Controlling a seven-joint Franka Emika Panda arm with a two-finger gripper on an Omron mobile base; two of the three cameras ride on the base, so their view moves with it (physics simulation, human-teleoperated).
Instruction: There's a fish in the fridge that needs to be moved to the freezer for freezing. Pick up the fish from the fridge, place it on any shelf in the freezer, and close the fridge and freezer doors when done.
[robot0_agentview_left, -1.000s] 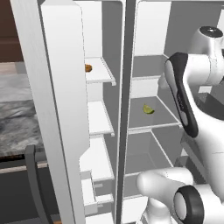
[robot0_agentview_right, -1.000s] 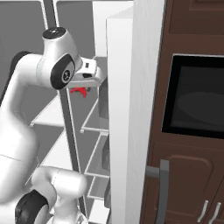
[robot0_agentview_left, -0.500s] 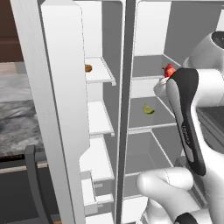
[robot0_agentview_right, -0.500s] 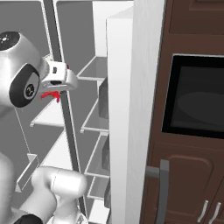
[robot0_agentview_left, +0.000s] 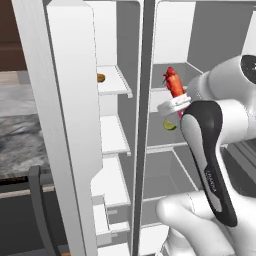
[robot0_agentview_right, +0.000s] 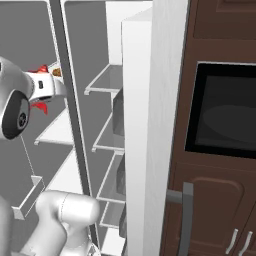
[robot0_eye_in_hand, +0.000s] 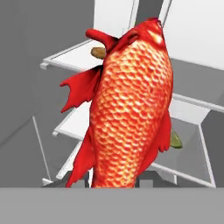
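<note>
**A:** What is the claw doing?

**B:** The two-finger gripper on the white arm is clenched on the red-orange scaly fish. The fish sticks out of it toward 12 o'clock in the left base view, in the air in front of the open refrigerator. In the hand view the fish rises from the bottom edge, and its body hides the fingertips.

**A:** And the compartments?

**B:** The narrow freezer with white shelves stands at 9 o'clock from the claw; a small round brown lump rests on its upper shelf. The wide grey-lined fridge lies behind the claw, and a small yellow-green fruit sits on a clear shelf at 6 o'clock from the fish, just left of the arm.

**A:** The doors?

**B:** Both tall white doors are open. In the right base view only the fish's red fins peek out by the wrist.
</note>
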